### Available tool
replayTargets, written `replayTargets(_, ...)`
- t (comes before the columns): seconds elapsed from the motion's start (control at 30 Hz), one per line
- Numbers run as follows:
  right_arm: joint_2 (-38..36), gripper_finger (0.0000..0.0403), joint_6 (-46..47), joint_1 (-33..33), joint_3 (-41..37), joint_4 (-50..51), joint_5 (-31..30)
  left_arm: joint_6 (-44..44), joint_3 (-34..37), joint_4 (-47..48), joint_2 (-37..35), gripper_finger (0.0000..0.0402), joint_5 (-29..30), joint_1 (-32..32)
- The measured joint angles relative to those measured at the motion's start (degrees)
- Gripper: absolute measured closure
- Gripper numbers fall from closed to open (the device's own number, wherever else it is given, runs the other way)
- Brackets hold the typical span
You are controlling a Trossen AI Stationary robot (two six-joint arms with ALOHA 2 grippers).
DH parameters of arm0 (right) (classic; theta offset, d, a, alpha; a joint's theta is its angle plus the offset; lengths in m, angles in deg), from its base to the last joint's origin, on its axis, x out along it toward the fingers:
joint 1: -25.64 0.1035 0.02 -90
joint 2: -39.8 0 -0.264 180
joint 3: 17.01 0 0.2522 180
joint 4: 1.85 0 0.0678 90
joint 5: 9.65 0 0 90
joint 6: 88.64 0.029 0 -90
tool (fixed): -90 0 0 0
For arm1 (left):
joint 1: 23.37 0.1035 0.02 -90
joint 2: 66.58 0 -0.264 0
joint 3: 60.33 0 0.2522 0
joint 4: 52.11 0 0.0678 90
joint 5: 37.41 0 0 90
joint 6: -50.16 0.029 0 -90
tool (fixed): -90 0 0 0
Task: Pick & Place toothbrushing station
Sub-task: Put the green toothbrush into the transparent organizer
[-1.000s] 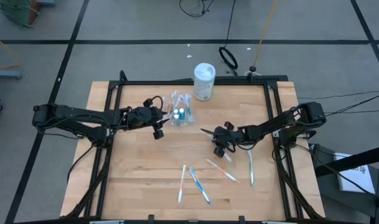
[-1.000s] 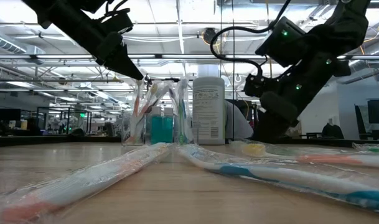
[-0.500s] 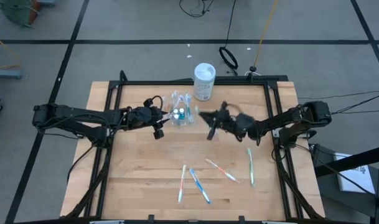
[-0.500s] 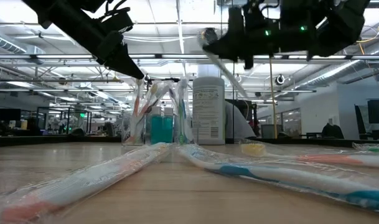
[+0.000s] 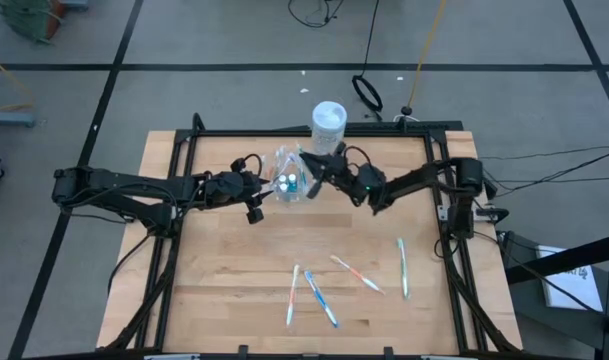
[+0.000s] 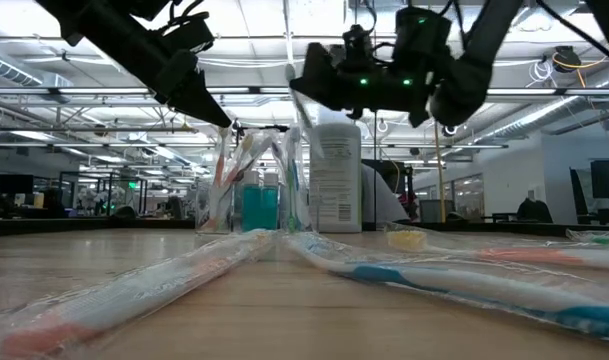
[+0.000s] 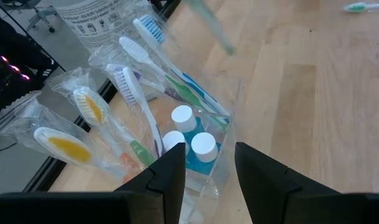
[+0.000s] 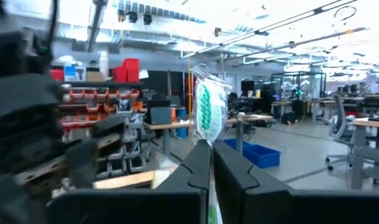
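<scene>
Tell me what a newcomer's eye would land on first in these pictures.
The clear cup near the table's far edge, bristling with wrapped toothbrushes and holding small white-capped bottles of blue-green liquid, draws the eye first. The right gripper hangs just beside it, shut on a green wrapped toothbrush, while the left gripper sits at the cup's other side. Four more toothbrushes lie loose on the near half of the table.

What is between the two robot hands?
The clear cup of toothbrushes and small white-capped bottles stands between the left gripper and the right gripper, seen best in the high view.
</scene>
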Motion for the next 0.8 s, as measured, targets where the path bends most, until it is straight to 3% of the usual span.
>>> replayTargets(0.23,4.62,0.0401,-0.91,-1.83,6.15,-0.23,-0.02,0.00,0.00,0.02,0.00,0.0256,0.00,0.00)
replayTargets(0.53,6.90,0.0401,-0.03,-1.04,5.03,7.59,-0.48,0.00,0.00,-0.01,0.00,0.0256,0.02,0.00)
replayTargets(0.8,6.82,0.0401,-9.18,1.26,2.08,7.58,-9.35,0.00,0.00,-0.18,0.00,0.0256,0.02,0.00)
